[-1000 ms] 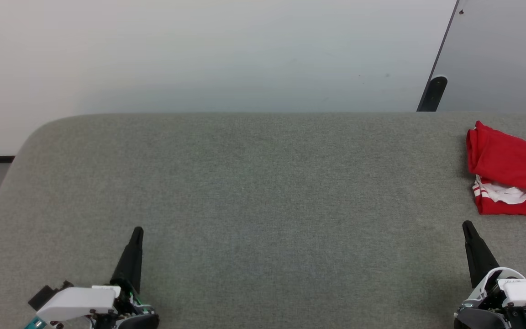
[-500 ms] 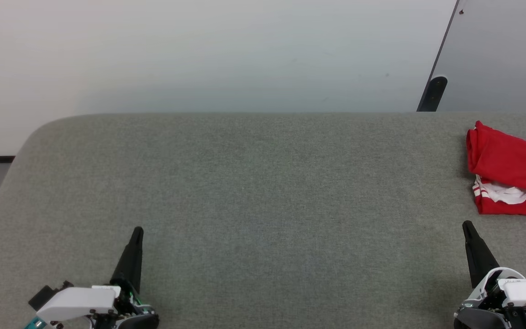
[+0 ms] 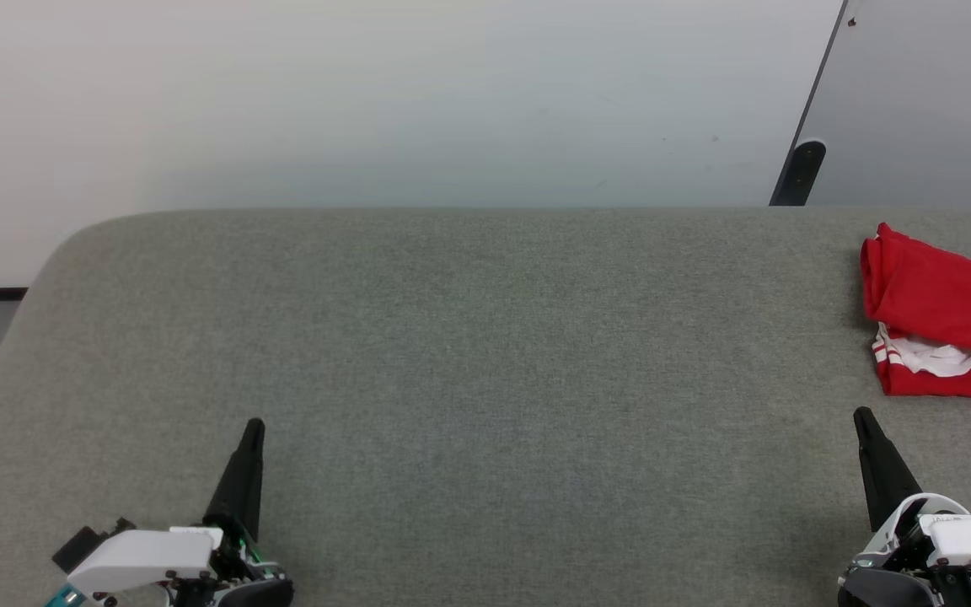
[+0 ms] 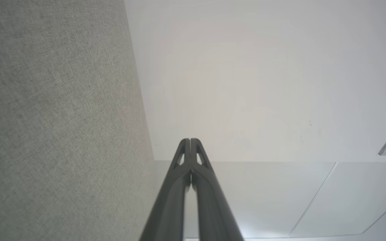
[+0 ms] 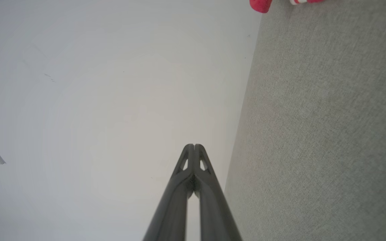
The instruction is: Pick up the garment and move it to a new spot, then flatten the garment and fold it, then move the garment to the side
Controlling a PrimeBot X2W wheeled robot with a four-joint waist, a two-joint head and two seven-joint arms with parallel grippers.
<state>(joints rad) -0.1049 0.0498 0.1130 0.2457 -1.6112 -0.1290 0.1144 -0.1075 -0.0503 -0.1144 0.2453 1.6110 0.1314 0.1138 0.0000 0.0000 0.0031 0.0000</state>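
Grey fabric surface (image 3: 485,337), white wall (image 3: 367,93) — garment (image 3: 941,303) folded at right edge; left gripper (image 3: 254,426), right gripper (image 3: 861,415) clenched

Garment (image 3: 941,295) partly past right edge

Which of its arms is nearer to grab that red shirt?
Probably the right: the right claw rests just short of the red shirt, while the left claw sits far across the grey table.
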